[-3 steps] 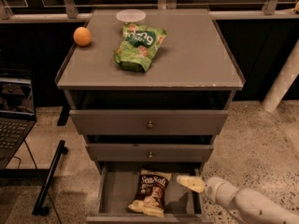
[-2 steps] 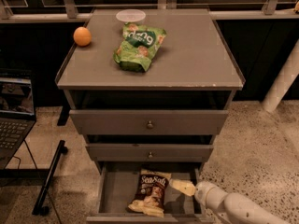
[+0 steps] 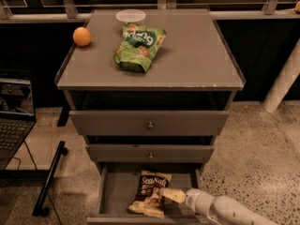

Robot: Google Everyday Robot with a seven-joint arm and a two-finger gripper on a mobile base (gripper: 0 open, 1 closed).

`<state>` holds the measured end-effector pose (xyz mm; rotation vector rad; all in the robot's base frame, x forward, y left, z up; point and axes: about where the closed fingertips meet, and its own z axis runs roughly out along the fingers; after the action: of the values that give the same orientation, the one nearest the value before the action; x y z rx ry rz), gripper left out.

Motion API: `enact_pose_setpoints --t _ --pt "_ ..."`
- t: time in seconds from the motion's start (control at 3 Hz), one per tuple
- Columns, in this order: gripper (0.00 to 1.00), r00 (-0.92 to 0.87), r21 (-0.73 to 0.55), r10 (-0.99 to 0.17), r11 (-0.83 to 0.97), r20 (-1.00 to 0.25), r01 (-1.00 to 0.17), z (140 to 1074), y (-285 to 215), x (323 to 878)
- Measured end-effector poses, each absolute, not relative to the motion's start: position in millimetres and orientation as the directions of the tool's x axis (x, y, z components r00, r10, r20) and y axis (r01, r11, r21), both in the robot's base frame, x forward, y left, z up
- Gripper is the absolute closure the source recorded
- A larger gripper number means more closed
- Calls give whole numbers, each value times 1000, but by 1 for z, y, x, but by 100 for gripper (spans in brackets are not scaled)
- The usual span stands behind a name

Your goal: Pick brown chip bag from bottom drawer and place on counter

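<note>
The brown chip bag [image 3: 151, 193] lies flat in the open bottom drawer [image 3: 115, 191], lettering up, a little right of the tray's middle. My gripper [image 3: 171, 194] comes in from the lower right on a white arm [image 3: 225, 211]. Its cream tip reaches over the drawer's right side and touches the bag's right edge. The counter [image 3: 197, 55] is the grey cabinet top above.
On the counter lie a green chip bag [image 3: 139, 46], an orange [image 3: 82, 36] at the left edge and a clear round lid [image 3: 130, 16] at the back. The two upper drawers [image 3: 150, 123] are closed. A laptop [image 3: 14, 121] stands to the left, a white post [image 3: 283, 78] to the right.
My gripper has moved left across the drawer, from beside the bag to touching its right edge. The bag has not moved.
</note>
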<state>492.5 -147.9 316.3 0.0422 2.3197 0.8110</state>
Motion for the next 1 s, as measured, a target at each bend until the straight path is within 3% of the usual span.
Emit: enact_pose_setpoints --t 0.33,1.0 --pt "0 -778 565 231 804 -584 -185 315 -145 492" --pt "0 -736 617 382 784 -558 -60 265 -143 501"
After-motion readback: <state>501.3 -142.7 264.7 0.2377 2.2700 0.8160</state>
